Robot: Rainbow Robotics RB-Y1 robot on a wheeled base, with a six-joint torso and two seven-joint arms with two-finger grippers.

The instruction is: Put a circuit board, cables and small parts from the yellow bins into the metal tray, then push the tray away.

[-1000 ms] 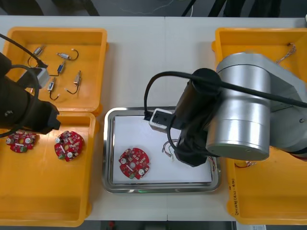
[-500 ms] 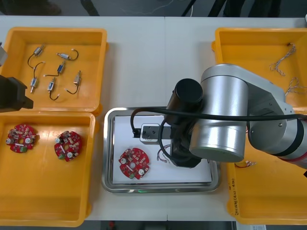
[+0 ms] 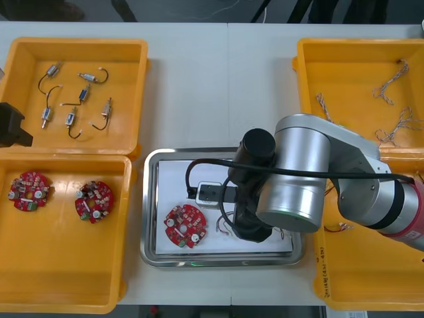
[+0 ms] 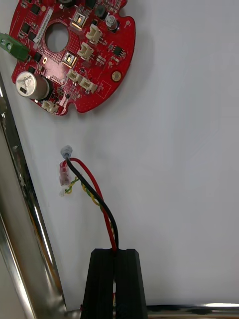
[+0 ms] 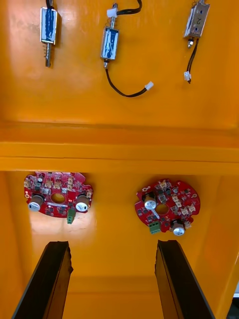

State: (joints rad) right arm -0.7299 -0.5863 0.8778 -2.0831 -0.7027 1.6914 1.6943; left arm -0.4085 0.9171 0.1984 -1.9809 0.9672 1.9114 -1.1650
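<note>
— What's on the table, big things first?

— I count four yellow bins [image 3: 73,278], two at each side edge. One metal tray [image 3: 151,218], white inside, sits between them at the near edge.

— Boards?

— Three in all. One round red circuit board [image 3: 185,226], studded with small components, lies in the tray's near left corner. Two more boards [image 3: 95,200] lie in the left near bin. My left gripper [image 5: 114,244] hovers there, fingers spread apart.

— Right side?

— My right gripper [image 4: 115,251] is low in the tray, pinched on one cable [image 4: 102,202] of red, black and yellow strands beside that board. Six small metal parts [image 3: 85,93] sit in the left far bin.
</note>
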